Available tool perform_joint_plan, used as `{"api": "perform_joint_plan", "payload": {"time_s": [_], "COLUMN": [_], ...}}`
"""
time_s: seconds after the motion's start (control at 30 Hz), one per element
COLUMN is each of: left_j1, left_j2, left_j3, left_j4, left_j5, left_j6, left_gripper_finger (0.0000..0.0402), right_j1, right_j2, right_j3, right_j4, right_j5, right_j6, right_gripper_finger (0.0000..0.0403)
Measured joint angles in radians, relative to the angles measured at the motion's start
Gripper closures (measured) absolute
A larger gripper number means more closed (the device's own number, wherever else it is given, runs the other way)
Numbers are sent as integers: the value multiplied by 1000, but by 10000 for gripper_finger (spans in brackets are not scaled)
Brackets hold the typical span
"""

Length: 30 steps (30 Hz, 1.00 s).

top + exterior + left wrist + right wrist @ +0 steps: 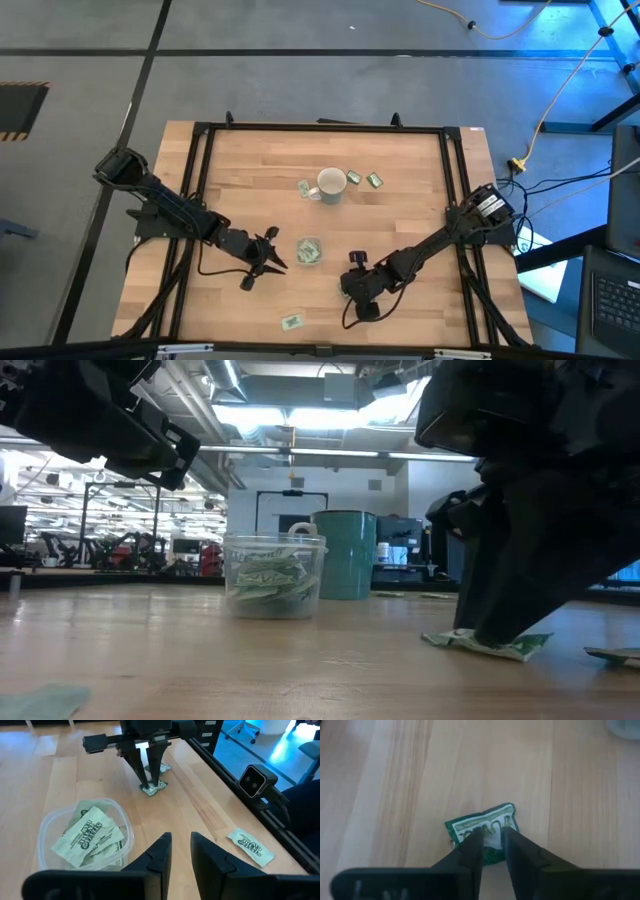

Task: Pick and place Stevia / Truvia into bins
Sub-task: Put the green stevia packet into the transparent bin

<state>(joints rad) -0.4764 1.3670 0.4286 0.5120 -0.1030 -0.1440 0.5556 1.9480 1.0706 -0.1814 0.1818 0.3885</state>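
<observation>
A: Item one, clear cup (pixel 309 250)?

B: Near table centre, just off the left gripper's (pixel 272 262) tips at their 3 o'clock in the high view. It holds several green-and-white sachets (pixel 88 836); the count is unclear, since they overlap and the cup's wall blurs them in the low view.

A: Item two, left gripper?

B: Hovering above the table, nothing between its fingers (pixel 159 854). The wrist view shows a narrow gap between them. Their tips are in clear sight in the high view.

A: Item three, right gripper (pixel 491 836)?

B: Lowered to the board at 5 o'clock from the cup. Its tips rest on a crumpled sachet (pixel 482 831), fingers close together with a slim gap, straddling the packet's middle. Whether they pinch it or merely press on it cannot be told. In the low view the arm hides most of that packet; only its edges stick out.

A: Item four, loose sachets?

B: One at 6 o'clock near the table's front edge (pixel 292 321). One at 9 o'clock of the white mug (pixel 331 185), partly hidden by it (pixel 304 187). Two more at the mug's 3 o'clock (pixel 354 177) (pixel 375 180). Print too small to read from above.

A: Item five, anything else?

B: A second packet behind the right gripper in the left wrist view, mostly covered by its fingers. The mug reads teal in the low view, handle in sight.
</observation>
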Motion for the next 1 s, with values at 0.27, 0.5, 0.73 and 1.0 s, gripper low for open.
{"api": "perform_joint_plan", "payload": {"time_s": [0.27, 0.5, 0.73, 1.0], "left_j1": [0, 0, 0, 0], "left_j2": [0, 0, 0, 0], "left_j3": [0, 0, 0, 0], "left_j4": [0, 0, 0, -11], "left_j5": [0, 0, 0, 35], "left_j6": [0, 0, 0, 0], "left_gripper_finger": [336, 336, 336, 336], "right_j1": [0, -1, -8, -81], "right_j2": [1, -35, -97, -128], "right_j3": [-2, -9, -7, -6], "right_j4": [3, -6, 25, 229], "right_j5": [-3, -21, -18, -11], "right_j6": [-3, -3, -19, -183], "right_gripper_finger": [380, 387, 380, 380]}}
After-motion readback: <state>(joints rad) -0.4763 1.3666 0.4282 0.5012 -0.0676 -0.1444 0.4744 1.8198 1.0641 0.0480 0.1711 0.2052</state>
